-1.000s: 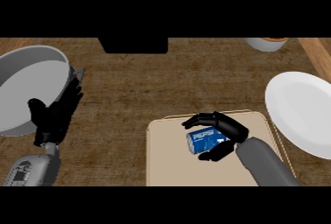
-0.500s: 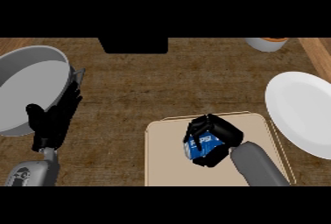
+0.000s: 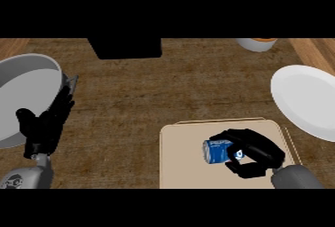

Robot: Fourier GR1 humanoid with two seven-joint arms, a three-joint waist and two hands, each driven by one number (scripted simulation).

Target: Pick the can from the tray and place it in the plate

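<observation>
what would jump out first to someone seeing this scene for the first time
The blue soda can stands out first, lying on its side over the beige rectangular tray at lower centre, with the black right hand curled round it. Next, the round white plate at the right edge, and the black left hand resting open at the left.

All I've got behind everything is a dark brown wood-grain table (image 3: 177,84), with a lighter wood strip (image 3: 319,48) top right.
</observation>
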